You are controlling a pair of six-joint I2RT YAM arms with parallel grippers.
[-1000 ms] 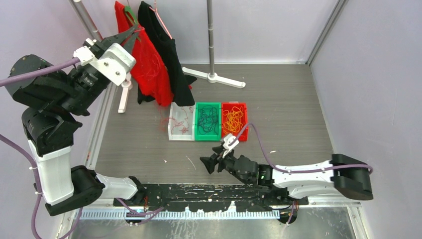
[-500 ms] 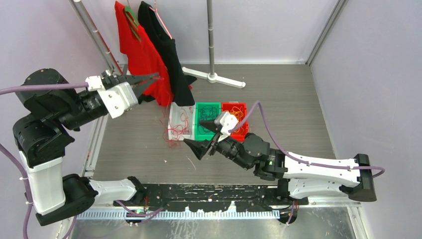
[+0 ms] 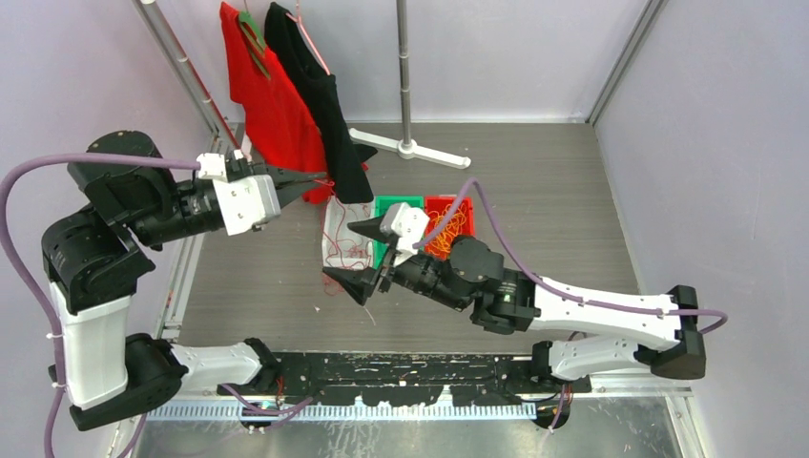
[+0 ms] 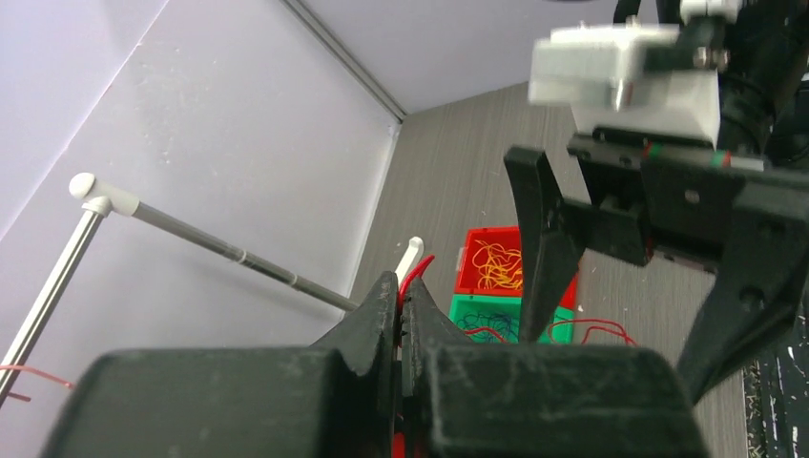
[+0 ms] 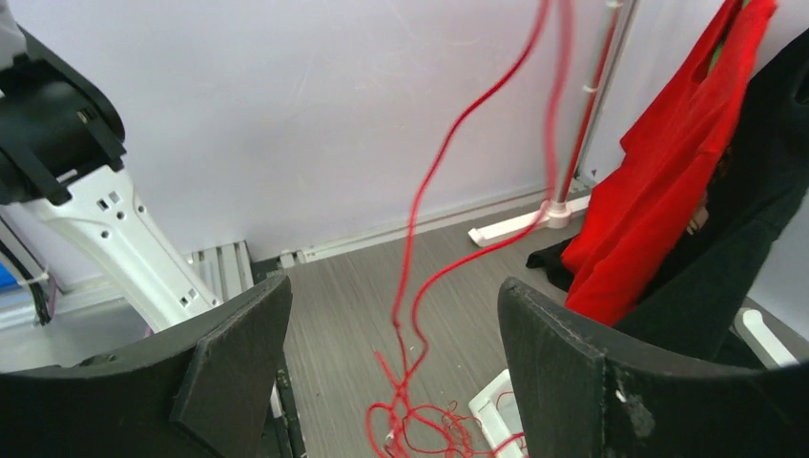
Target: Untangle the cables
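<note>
Two end effectors are working the red cable (image 5: 413, 229): the left end effector (image 3: 322, 178), clamped shut on a strand, is holding it above the white bin (image 3: 327, 229). The right end effector (image 3: 348, 253), spread wide, is straddling the near-vertical strand, nearer the wad at the bin.

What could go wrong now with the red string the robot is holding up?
1. The left gripper pinches the red cable while its tangled end lies at the white bin. Pulling higher might tighten knots or drag the wad away.
2. More than one strand hangs between the fingers of the open right gripper. Closing could grab two at once.
3. The hanging clothes are close to the left gripper, so the cable might snag there.
</note>
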